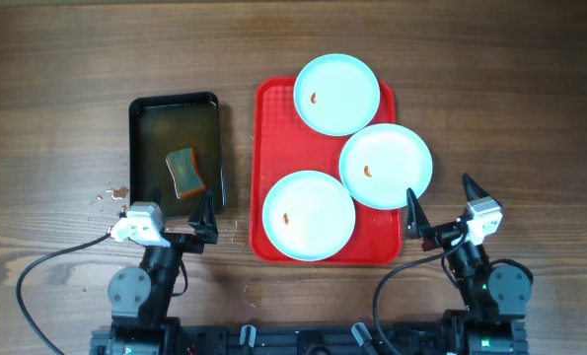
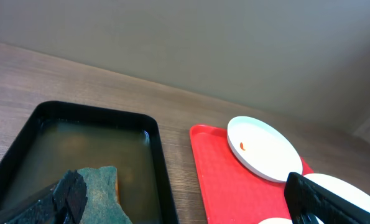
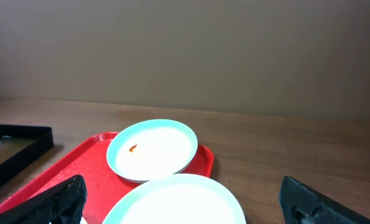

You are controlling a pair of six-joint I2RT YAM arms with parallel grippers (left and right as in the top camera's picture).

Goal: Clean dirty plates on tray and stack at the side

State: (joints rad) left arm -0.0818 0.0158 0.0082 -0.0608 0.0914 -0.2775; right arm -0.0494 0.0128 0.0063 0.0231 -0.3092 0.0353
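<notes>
plates (image 1: 309, 215): qty 3, pale blue, round, all on red tray (image 1: 271, 108), centre-right of table. one far, one mid-right w/ rim over tray's right edge, one near-left. far and mid-right rims touching or just overlapping, can't tell which. small orange-red smear near centre of each. none cleaned, none stacked yet.

sponge (image 1: 183, 172): green/orange, in black tray (image 1: 175, 98) of water, just left of red tray. long axis approx near-far, slight tilt.

l gripper (image 2: 183, 190): fingers wide apart, empty, at black tray's near edge. sponge just ahead, toward left finger.

r gripper (image 1: 439, 192): fingers wide apart, empty, by red tray's near-right corner. mid-right plate directly ahead.

nearer arm: l for sponge, r for plates. probable first step: l onto sponge. finger spread looks crosswise to sponge's long axis, so prob. little wrist turn needed, just reach fwd and down.
</notes>
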